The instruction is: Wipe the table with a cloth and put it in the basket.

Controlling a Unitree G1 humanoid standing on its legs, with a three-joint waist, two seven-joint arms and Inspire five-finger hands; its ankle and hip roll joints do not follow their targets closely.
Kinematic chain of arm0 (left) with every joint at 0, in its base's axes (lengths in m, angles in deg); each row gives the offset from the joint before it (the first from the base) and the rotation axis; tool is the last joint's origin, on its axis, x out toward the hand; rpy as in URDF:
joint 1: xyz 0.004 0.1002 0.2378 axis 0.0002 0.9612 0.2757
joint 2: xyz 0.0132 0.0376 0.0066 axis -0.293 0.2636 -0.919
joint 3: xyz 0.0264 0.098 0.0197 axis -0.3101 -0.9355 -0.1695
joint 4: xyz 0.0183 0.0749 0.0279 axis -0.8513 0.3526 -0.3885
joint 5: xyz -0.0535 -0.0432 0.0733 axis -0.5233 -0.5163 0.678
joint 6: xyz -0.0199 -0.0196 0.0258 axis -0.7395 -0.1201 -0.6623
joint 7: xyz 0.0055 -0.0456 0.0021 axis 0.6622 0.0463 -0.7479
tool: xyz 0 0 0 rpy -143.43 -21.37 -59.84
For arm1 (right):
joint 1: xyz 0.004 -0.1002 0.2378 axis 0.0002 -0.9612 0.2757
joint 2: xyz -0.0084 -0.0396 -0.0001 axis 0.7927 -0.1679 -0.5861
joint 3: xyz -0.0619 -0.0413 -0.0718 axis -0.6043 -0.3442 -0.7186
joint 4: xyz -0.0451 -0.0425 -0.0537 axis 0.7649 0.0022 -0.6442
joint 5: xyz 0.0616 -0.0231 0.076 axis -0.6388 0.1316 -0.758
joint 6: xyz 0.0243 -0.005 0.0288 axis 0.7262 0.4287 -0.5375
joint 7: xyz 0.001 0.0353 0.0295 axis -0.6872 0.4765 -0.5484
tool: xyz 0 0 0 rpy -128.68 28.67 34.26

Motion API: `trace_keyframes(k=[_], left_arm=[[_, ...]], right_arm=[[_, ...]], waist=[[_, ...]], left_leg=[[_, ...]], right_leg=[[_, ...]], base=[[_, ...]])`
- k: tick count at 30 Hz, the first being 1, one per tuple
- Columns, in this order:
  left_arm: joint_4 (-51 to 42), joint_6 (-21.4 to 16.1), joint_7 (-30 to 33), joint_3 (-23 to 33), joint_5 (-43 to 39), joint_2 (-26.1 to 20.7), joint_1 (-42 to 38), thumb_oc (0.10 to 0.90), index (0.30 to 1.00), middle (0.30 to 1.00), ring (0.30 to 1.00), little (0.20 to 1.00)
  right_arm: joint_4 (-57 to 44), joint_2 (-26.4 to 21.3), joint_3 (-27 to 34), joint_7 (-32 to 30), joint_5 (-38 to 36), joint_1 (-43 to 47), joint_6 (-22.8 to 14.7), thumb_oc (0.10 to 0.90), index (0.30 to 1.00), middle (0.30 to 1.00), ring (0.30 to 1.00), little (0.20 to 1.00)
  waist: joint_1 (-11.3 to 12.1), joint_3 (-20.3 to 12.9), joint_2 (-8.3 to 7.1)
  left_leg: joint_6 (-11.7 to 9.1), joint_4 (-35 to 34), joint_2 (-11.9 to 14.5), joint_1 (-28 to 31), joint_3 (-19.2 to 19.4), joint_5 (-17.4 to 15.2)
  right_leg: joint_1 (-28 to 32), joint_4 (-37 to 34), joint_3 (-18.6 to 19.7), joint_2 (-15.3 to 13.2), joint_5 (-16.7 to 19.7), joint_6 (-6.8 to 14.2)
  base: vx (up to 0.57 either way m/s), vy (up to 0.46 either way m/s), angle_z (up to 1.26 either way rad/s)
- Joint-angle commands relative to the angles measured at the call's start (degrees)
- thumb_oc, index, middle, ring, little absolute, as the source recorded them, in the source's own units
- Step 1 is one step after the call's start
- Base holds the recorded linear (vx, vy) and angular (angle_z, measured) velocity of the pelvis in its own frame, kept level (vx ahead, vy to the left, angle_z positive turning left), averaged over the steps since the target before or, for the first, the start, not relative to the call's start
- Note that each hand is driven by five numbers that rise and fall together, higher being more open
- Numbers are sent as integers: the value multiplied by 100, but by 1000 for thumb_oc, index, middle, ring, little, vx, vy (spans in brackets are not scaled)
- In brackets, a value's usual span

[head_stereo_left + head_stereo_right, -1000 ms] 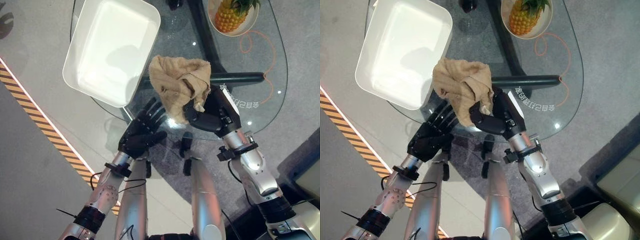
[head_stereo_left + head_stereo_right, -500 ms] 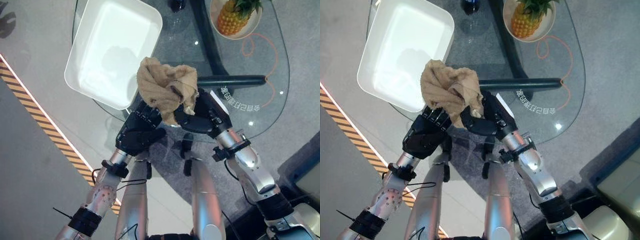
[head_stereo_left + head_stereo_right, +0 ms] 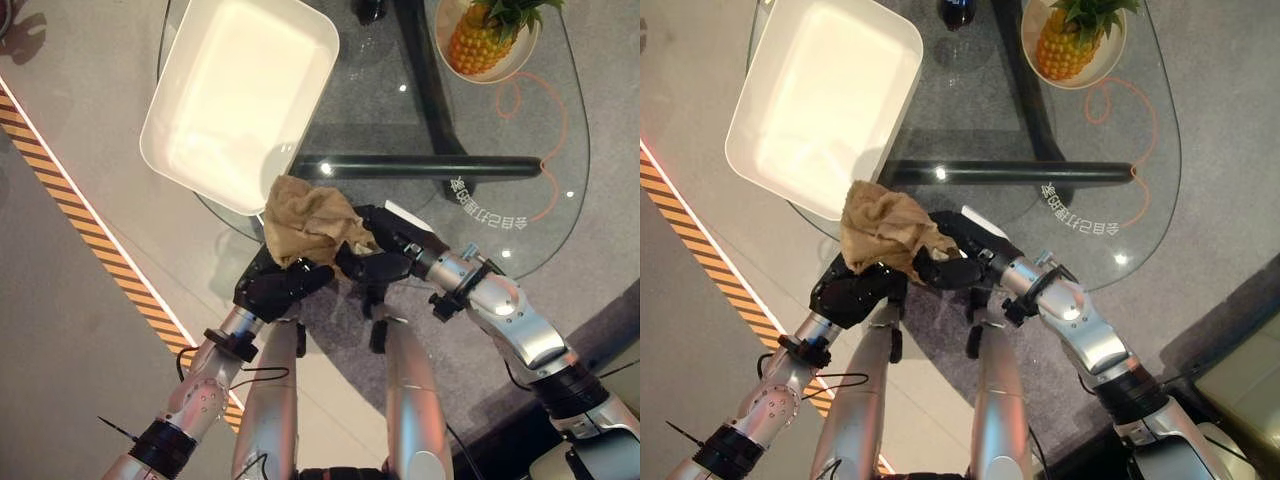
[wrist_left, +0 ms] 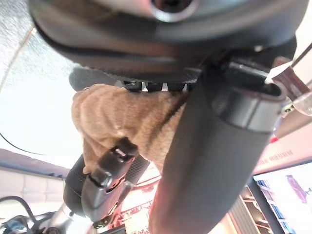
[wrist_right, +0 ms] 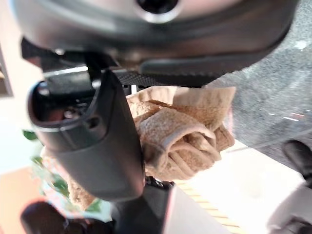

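A crumpled tan cloth [image 3: 305, 225] hangs at the glass table's [image 3: 480, 130] near left edge, just short of the white basket's [image 3: 240, 100] near corner. My right hand [image 3: 385, 250] is shut on the cloth from the right, fingers curled into its folds [image 5: 180, 141]. My left hand [image 3: 270, 290] sits directly under the cloth, touching it from below, and the cloth [image 4: 117, 122] covers its far end. The basket stands empty on the table's left part and overhangs the edge.
A pineapple in a bowl [image 3: 487, 40] stands at the table's far right. A dark object [image 3: 372, 10] sits at the far edge. Black table legs [image 3: 430, 165] show through the glass. A yellow-black stripe [image 3: 90, 220] runs along the floor on the left.
My right hand has carried the cloth left and nearer, down onto my left hand at the table's edge. The left hand barely moved. The camera also shifted.
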Motion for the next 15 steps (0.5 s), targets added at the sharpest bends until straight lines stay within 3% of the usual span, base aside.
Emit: trace_keyframes(k=[1,2,4,5,8,14,15], left_arm=[[-1156,-364,-483,5,92,427,-657,800,900,900,900,900],[-1142,-355,-530,14,58,446,-750,800,900,900,900,900],[-1132,-344,-653,-29,-10,502,-664,800,900,900,900,900],[-1147,-319,-772,1,-84,519,-747,800,900,900,900,900],[-1183,-295,-1051,-49,-336,555,-643,800,900,900,900,900],[-1254,-240,-1475,-129,-837,641,-657,800,900,900,900,900],[-1256,-266,-1477,-145,-817,646,-666,756,862,862,862,856]], right_arm=[[-761,35,-1055,1038,31,-119,-1,100,300,300,300,200],[-720,30,-1071,1060,35,-5,75,100,300,300,300,200],[-614,80,-1163,1143,132,-65,256,100,300,300,300,200],[-545,84,-1176,1205,226,22,371,100,300,300,300,200],[-418,75,-1275,1135,311,-71,471,100,300,300,300,200],[-170,153,-1318,1047,227,-44,434,100,300,300,300,200],[-155,167,-1323,1027,210,-36,417,100,300,300,300,200]], waist=[[-16,-120,175],[-24,-120,170],[-2,-120,188],[-6,-120,185],[22,-120,208],[23,-120,217],[23,-120,215]], left_leg=[[444,151,-301,-32,176,-267],[464,98,-313,-201,203,-67],[436,152,-310,-41,171,-253],[453,95,-319,-214,196,-55],[424,143,-314,-48,170,-244],[419,165,-333,-60,155,-253],[419,164,-334,-60,154,-253]], right_leg=[[162,-467,-61,392,424,-16],[9,-541,-85,376,596,-60],[157,-475,-57,391,417,-31],[-2,-544,-92,373,585,-75],[152,-476,-89,383,404,-53],[133,-474,-70,392,404,-66],[133,-477,-72,393,405,-67]], base=[[0,0,0],[0,0,0],[0,0,0],[-69,1,0],[43,8,1],[0,0,0],[0,0,0]])
